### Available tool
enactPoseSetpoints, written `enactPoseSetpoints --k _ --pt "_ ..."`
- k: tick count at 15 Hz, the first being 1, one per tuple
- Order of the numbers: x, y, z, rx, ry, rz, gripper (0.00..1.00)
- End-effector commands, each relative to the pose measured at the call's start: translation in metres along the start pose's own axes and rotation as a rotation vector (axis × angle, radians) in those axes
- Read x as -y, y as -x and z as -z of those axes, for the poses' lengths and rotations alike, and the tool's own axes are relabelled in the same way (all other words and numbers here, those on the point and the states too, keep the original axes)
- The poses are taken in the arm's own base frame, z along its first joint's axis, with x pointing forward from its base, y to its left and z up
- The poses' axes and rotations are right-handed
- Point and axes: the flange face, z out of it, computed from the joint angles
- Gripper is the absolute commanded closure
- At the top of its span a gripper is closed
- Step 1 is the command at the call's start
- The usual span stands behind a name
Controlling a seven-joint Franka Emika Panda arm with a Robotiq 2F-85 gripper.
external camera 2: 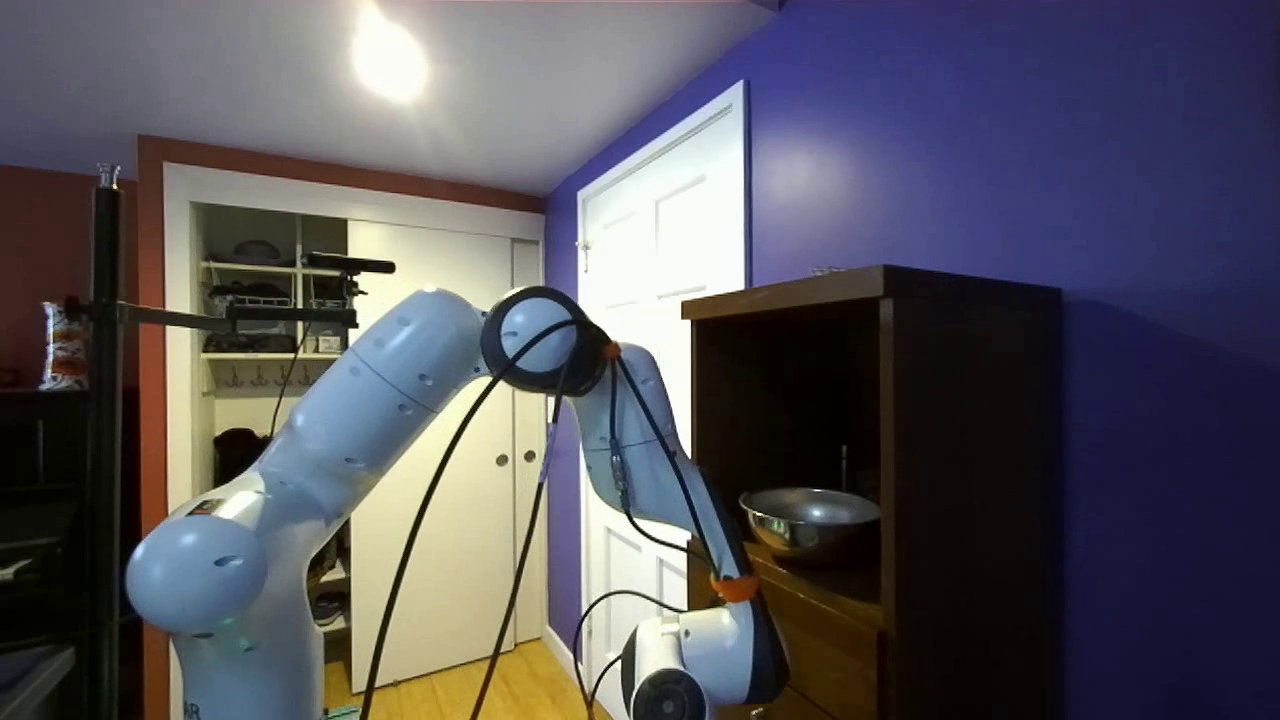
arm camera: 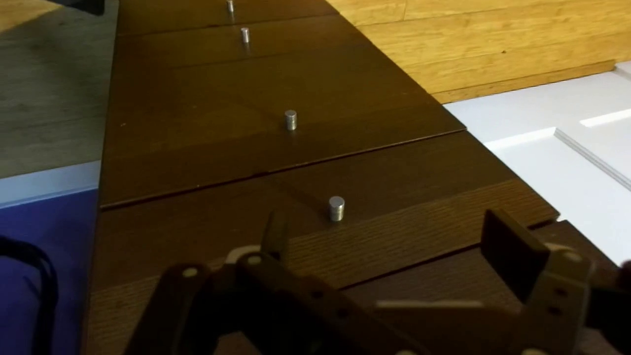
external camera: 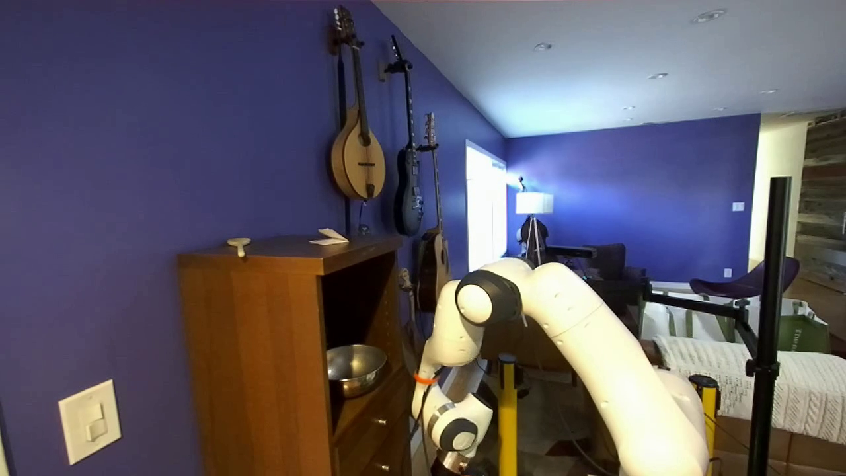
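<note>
My gripper point(arm camera: 394, 246) is open and empty in the wrist view, its two fingers wide apart in front of a dark brown drawer front. The nearest silver knob point(arm camera: 336, 208) lies beyond the fingertips, closer to the left finger; nothing touches it that I can see. Several more knobs, such as this silver one point(arm camera: 291, 120), sit on other drawers. The brown cabinet shows in both exterior views point(external camera: 258, 350) point(external camera 2: 970, 480). A shiny metal bowl point(external camera: 357, 370) stands in its open upper compartment, also visible here point(external camera 2: 810, 515). The fingers are hidden below the frame edge in both exterior views.
A white key-like object point(external camera: 239, 245) and a folded paper point(external camera: 330, 237) lie on the cabinet top. String instruments such as a mandolin point(external camera: 359, 162) hang on the purple wall. A yellow post point(external camera: 507, 416) and a black pole point(external camera: 770, 317) stand near the arm. A white door point(external camera 2: 665, 230) adjoins the cabinet.
</note>
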Motion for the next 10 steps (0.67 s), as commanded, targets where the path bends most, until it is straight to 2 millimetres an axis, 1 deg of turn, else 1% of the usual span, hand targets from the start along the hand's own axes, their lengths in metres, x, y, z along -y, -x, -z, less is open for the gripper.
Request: enactPoseSetpoints --k 1,4,7,10 --pt "-0.014 -0.002 -0.014 -0.116 0.078 0.035 0.0" --pt "-0.022 -0.004 -0.015 -0.225 0.129 0.077 0.0" --pt "-0.027 0.009 -0.024 -0.277 0.146 0.117 0.0" --pt "-0.022 0.022 -0.038 -0.26 0.151 0.164 0.0"
